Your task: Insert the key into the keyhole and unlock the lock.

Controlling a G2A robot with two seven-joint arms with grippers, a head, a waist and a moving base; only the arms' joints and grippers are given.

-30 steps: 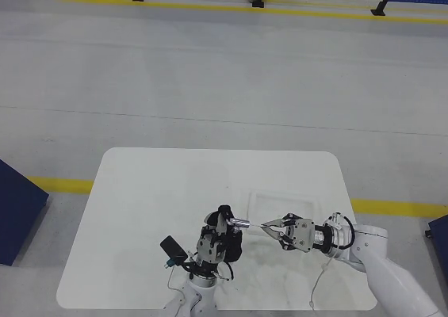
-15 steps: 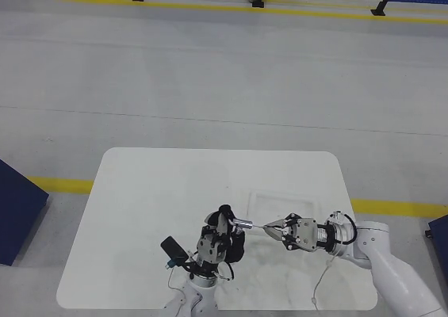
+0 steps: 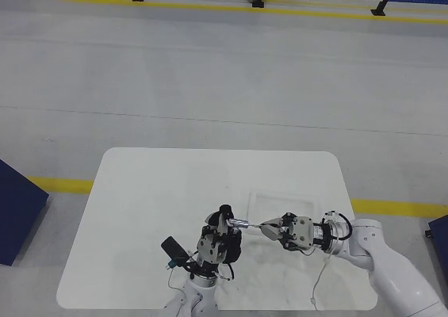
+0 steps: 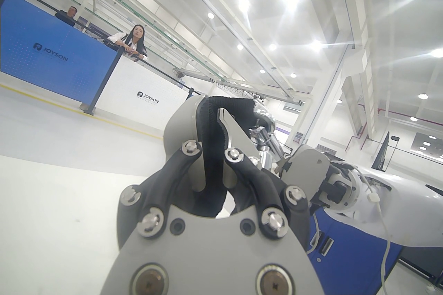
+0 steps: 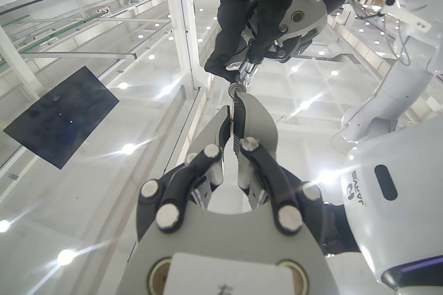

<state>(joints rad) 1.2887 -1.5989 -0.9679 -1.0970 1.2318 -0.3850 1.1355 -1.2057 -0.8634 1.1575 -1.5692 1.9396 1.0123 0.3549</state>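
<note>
Top view has both arms meeting well above the white tabletop (image 3: 144,206); the left hand (image 3: 225,219), grey fingers clamped on a black cloth strap, holds the small chrome metal lock (image 3: 240,223) up in the air, keyhole end turned towards the other arm; right wrist view shows the right hand (image 5: 232,111) nipped tight on the thin flat metal key (image 5: 235,123), blade tip right at the round keyhole face (image 5: 237,88); whether it has gone in at all I can't quite tell, the tip is tiny there. My read: both pieces light, stiff and slick; the key wants pinching flat across its head so it won't swivel when turned; the lock wants a firm grip on its body, clear of the keyhole.
</note>
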